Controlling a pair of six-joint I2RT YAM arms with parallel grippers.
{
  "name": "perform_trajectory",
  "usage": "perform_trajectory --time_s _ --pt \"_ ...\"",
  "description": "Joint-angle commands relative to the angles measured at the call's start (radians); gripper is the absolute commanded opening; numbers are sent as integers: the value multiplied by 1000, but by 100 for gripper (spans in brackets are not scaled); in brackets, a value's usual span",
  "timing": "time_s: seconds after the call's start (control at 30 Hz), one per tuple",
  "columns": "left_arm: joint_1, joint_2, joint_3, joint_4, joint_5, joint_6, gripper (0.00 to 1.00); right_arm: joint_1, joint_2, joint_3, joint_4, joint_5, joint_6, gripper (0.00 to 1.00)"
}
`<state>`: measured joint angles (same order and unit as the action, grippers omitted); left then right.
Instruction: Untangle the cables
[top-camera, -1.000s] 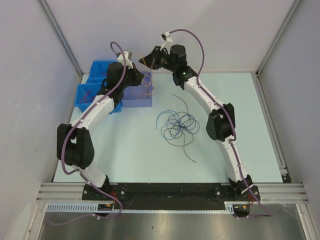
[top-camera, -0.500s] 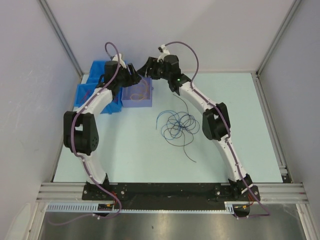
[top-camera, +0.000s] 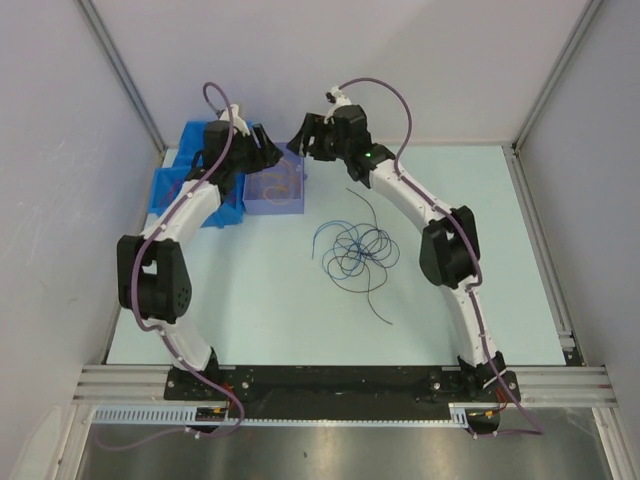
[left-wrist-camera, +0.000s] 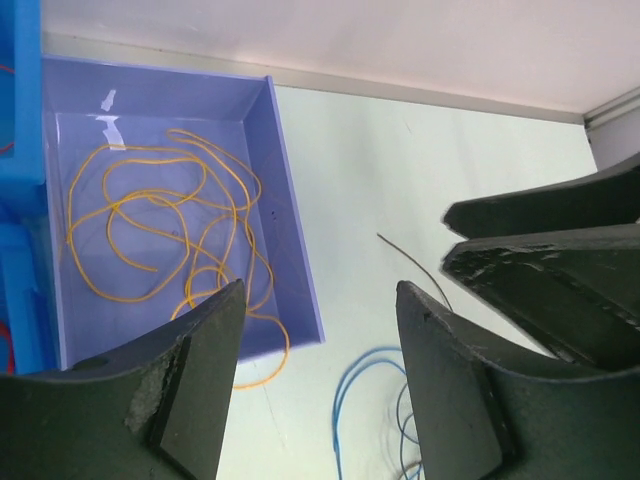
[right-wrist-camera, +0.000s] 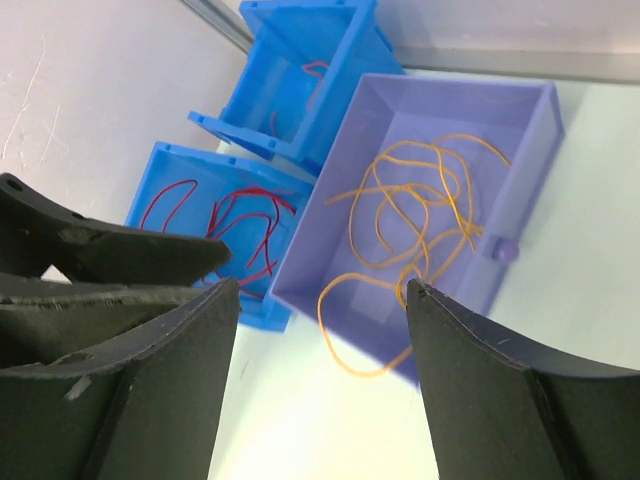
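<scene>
Nearest me, at the middle of the pale green table (top-camera: 250, 300), lies the loose tangle of thin blue and dark wires (top-camera: 352, 250). It is several overlapping curls, with one dark strand straying toward twelve o'clock and a tail trailing off to five o'clock. Nothing touches it.

Farther back, at about eleven o'clock from that knot, sits the lavender plastic bin (top-camera: 272, 209) with curly orange wires (left-wrist-camera: 160, 225) heaped inside. One orange loop sticks out over its wall, clear of the table. At nine o'clock from it stand the bright blue bins (top-camera: 175, 190), holding red wires (right-wrist-camera: 225, 215). The colours look sorted by bin, which I take to be why the blue knot waits alone in the open.

Both arms reach over the lavender bin. The left gripper (left-wrist-camera: 320, 300) hangs above the bin's edge, fingers spread wide with nothing between them. The right gripper (right-wrist-camera: 322, 290) faces it, just beside, likewise gaping and empty. I judge the orange lot done bar the stray loop, and the blue knot next.
</scene>
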<state>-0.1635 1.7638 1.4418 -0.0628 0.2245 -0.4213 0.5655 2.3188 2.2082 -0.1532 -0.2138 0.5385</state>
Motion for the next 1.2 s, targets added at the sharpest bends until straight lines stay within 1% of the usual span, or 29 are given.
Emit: perform_trajectory --time_s 0.0,0.07,0.1,0.17,0.27,0.33,0.43,0.5,0.57,0.67,0.7,0.77,0.8,0.9,1.17 --pt "-7 -130 -79 17 16 -27 67 5 -212 -167 0 69 -35 72" --pt "-10 -165 -159 37 12 -36 67 7 -263 -249 6 85 -34 72" --pt "-17 -197 -187 41 9 -40 67 8 -295 -336 9 103 -31 71" --pt "-28 -228 -260 58 3 -54 67 7 -375 -421 9 128 -20 71" --pt "-71 -276 -332 60 -11 -60 67 1 -478 -580 12 169 15 70" --pt "-126 -300 -346 52 -33 -51 68 -3 -524 -683 27 186 26 70" --pt "-201 -316 -351 38 -63 -36 70 -3 -581 -746 9 197 40 70" --pt "-247 -322 -356 38 -82 -34 71 2 -604 -774 -40 203 37 69" --pt "-274 -332 -380 49 -91 -34 77 4 -622 -803 -90 214 37 68" --pt "-315 -337 -402 47 -99 -22 78 2 -676 -843 -137 276 43 68" --pt "-333 -337 -411 41 -99 -16 78 4 -712 -879 -146 290 43 68" --pt "-347 -346 -461 47 -99 -13 79 -9 -749 -915 -172 318 54 69" --pt "-358 -357 -484 58 -96 -17 79 -12 -772 -959 -177 324 57 69" --pt "-376 -369 -573 130 -70 -31 80 -29 -860 -1028 -189 343 63 70" --pt "-401 -307 -647 184 -25 -27 80 -55 -1047 -1232 -226 363 58 70"
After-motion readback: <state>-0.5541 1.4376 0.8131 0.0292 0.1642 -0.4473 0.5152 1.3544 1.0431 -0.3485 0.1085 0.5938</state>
